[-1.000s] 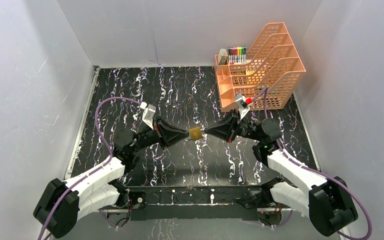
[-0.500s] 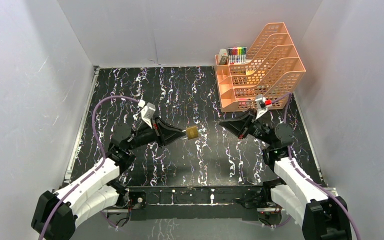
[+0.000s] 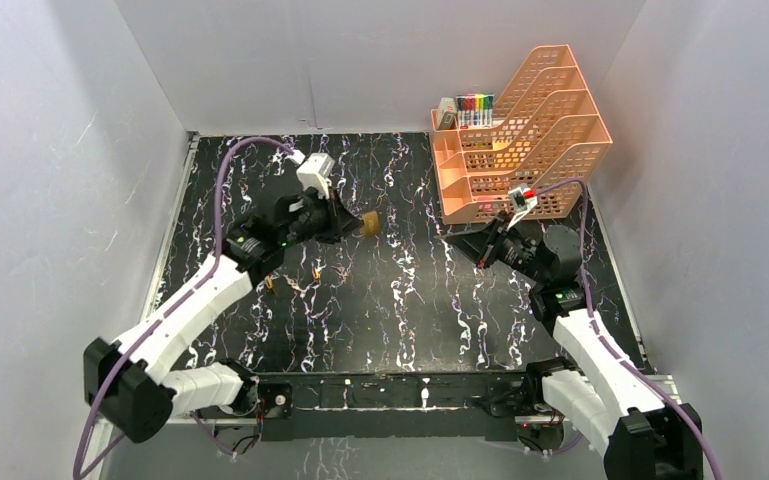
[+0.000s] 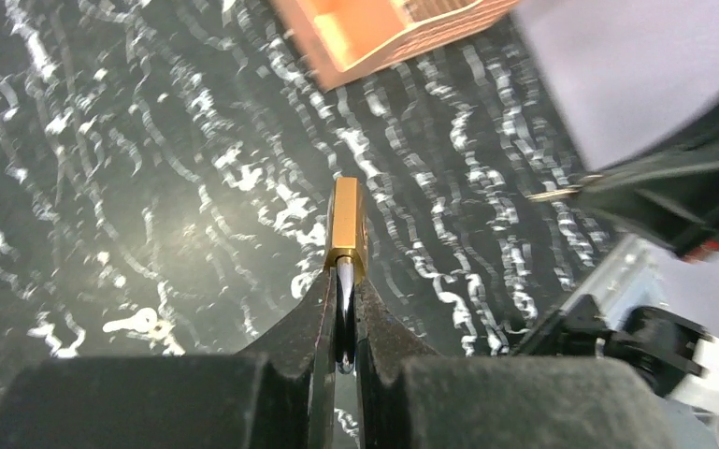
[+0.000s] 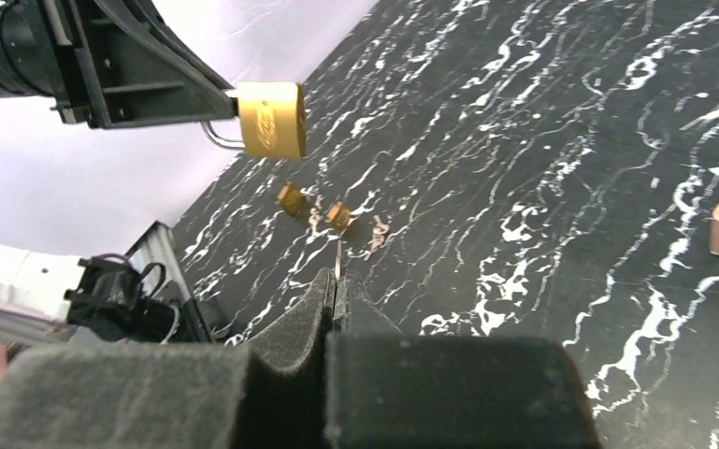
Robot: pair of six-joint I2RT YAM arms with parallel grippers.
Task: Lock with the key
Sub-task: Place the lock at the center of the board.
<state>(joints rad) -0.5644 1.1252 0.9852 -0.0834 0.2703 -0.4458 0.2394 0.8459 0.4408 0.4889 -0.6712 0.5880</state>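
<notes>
The padlock (image 3: 368, 222) hangs in the air over the rear left of the table (image 3: 400, 320), well apart from the key (image 5: 337, 264). The key sits on the right side, near the orange rack (image 3: 520, 140). The left gripper (image 4: 341, 281) is clenched on the padlock's shackle, with the body jutting out past the fingertips towards the right arm. The right gripper (image 5: 337, 297) is clamped on the key, and only a thin metal blade shows beyond its pads. In the right wrist view the padlock sits high and to the left of the key tip, with open space between them.

The padlock has a brass body with an oval stamp on its flat face and a silver shackle. The left wrist view shows it edge-on, as a narrow gold bar. Whether the shackle is latched cannot be told.

A second ago both grippers met at the table's centre with the padlock between them. Half a second ago they had parted. Now the left arm has swung back towards the rear left, carrying the padlock, and the right gripper has drawn back towards the rack with the key. Two small locks (image 3: 270, 286) (image 3: 317, 272) now show on the table where the left arm was.
</notes>
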